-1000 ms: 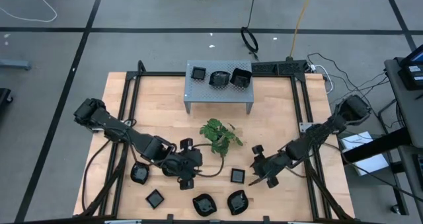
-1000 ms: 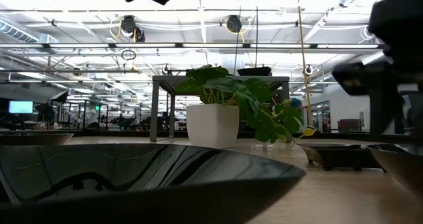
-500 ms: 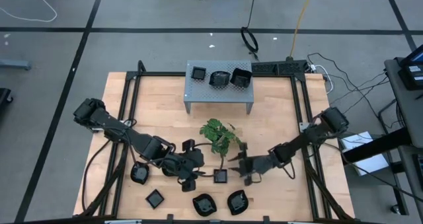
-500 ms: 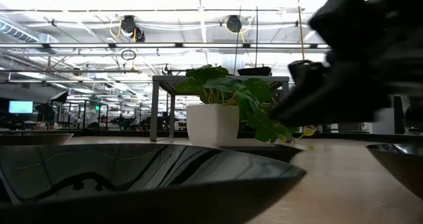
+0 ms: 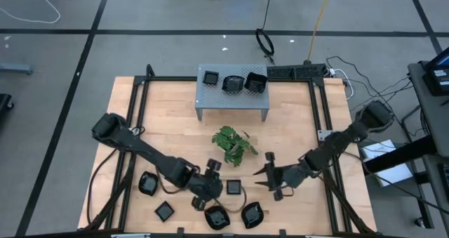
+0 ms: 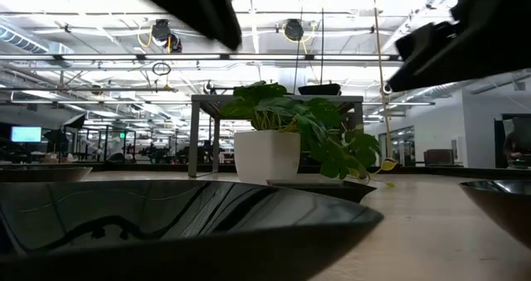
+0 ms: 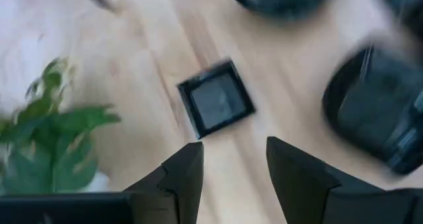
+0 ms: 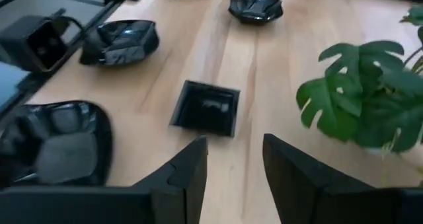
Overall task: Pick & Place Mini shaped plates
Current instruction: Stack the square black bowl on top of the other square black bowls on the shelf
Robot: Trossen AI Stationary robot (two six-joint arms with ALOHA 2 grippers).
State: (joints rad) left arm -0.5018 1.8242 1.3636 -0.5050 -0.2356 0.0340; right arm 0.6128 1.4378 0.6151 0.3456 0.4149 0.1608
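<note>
Pale wood planking (image 5: 168, 126) is covering the table top in the high view, framed by black rails. Three glossy black dishes (image 5: 231, 83) are sitting on the grey perforated stand (image 5: 233, 97) at the far edge; five more are lying along the near edge, among them a small square dish (image 5: 233, 187) and a wavy-rimmed dish (image 5: 252, 214). A leafy green plant (image 5: 233, 142) is standing mid-table. The left gripper (image 5: 214, 176) is reaching low beside the square dish, fingers parted and holding nothing. The right gripper (image 5: 265, 178) is pointing at that dish from the other side, fingers spread and empty.

Level with the table, a broad glossy rim (image 6: 191, 223) is filling the foreground, the plant's white pot (image 6: 266, 157) standing behind it.

From the left wrist, the square dish (image 7: 216, 106) is lying flat beyond the spread fingers (image 7: 185, 174).

From the right wrist, the same dish (image 8: 206, 108) is lying ahead of the parted fingers (image 8: 188, 168), apart from them.
</note>
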